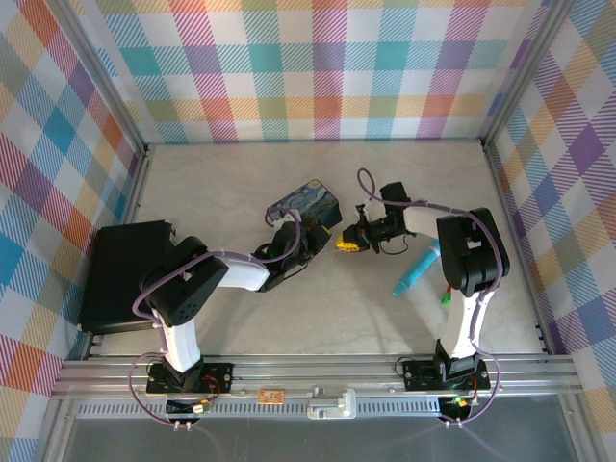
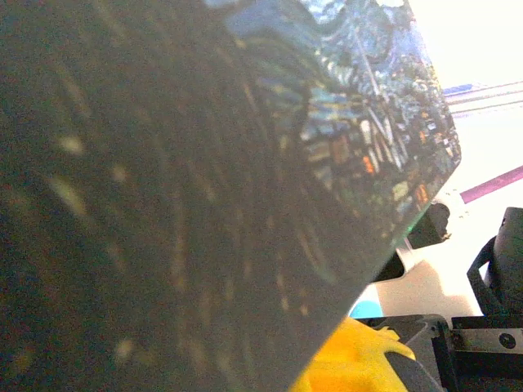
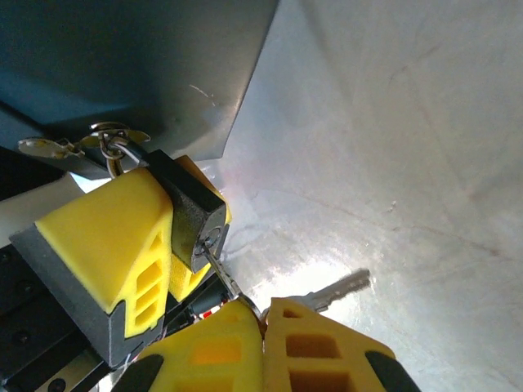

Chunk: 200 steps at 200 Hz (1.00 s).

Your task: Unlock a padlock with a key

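The padlock [image 3: 196,214], a small dark body with a silvery shackle [image 3: 114,145], sits clamped between the yellow fingers [image 3: 106,245] of my left gripper [image 1: 320,241]. The key [image 3: 222,269] has its blade tip in the keyhole at the padlock's lower face. My right gripper [image 3: 263,322] is shut on the key's head, and a second key of the bunch [image 3: 343,287] sticks out to the right. In the top view my right gripper [image 1: 352,237] meets the left one at mid-table. In the left wrist view a yellow finger [image 2: 359,359] shows at the lower edge.
The blue painted tin [image 1: 306,204] lies right behind both grippers and looms close in the left wrist view [image 2: 359,122]. A turquoise stick [image 1: 416,269] and a red-green block [image 1: 446,298] lie by the right arm. A black box [image 1: 125,274] stands at the left.
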Motion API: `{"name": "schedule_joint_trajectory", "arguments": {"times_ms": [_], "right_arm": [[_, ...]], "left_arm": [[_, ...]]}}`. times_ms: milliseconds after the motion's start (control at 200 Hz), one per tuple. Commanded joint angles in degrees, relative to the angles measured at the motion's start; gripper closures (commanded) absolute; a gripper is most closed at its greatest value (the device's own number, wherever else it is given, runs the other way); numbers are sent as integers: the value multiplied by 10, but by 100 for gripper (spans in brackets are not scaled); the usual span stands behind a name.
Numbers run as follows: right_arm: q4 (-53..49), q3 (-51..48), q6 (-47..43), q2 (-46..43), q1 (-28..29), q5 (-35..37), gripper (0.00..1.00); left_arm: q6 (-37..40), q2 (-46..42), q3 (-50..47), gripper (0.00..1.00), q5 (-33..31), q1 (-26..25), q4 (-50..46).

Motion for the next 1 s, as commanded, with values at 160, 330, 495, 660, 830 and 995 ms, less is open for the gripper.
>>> {"name": "schedule_joint_trajectory", "arguments": {"times_ms": [160, 330, 495, 660, 830, 995], "right_arm": [[114, -89, 30, -61, -29, 56, 100], [188, -159, 96, -95, -32, 69, 100], [109, -142, 43, -114, -33, 85, 100], [110, -145, 45, -122, -41, 86, 100], [137, -155, 62, -120, -41, 82, 100], [85, -141, 23, -145, -40, 116, 100]], "left_arm": [[42, -37, -6, 100, -117, -5, -105], [7, -9, 9, 100, -181, -4, -74], [7, 19, 19, 100, -146, 1, -26], [10, 7, 5, 100, -145, 1, -33], [14, 1, 6, 100, -138, 4, -34], [24, 1, 16, 100, -106, 9, -38]]}}
